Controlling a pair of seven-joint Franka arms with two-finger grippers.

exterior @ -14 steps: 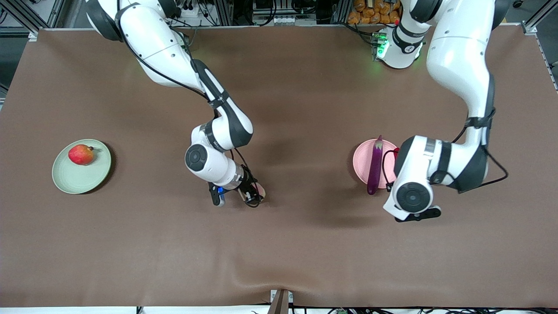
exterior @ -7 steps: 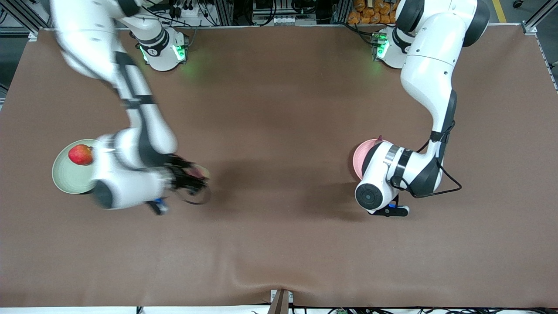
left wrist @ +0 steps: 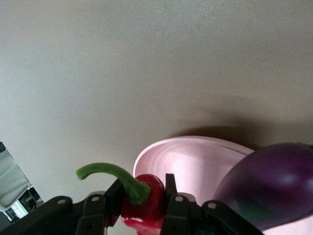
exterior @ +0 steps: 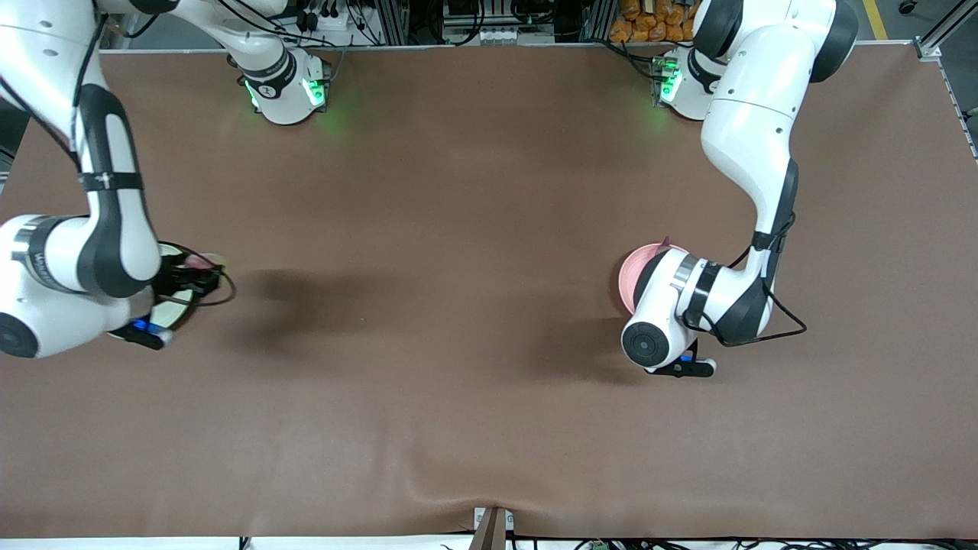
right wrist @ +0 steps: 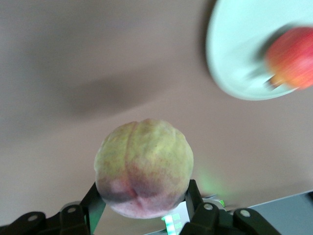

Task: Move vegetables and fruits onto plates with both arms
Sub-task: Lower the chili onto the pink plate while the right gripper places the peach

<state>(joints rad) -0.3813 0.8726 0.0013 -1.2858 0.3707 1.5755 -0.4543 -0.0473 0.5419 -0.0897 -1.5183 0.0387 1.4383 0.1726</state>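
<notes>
At the frame's left edge the right gripper (exterior: 200, 269) clamps the peach (right wrist: 144, 168) beside the green plate (right wrist: 234, 54) (apparently holding a pomegranate (right wrist: 292, 57)), while the left gripper (left wrist: 142, 205) grips the chili pepper (left wrist: 139, 196) over the pink plate (left wrist: 190, 164) beside the eggplant (left wrist: 271, 183).

I see a glossy eggplant (left wrist: 274, 181) and shiny chili (left wrist: 143, 203) by a matte pink plate (left wrist: 190, 161); a fuzzy peach (right wrist: 143, 166); matt brown tabletop (exterior: 489, 229).

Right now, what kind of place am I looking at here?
Most likely a robotics lab test bench, not a kitchen: a brown covered table, aluminium framing and cabling along its edge, and a chili pepper and a peach held in robot jaws.
</notes>
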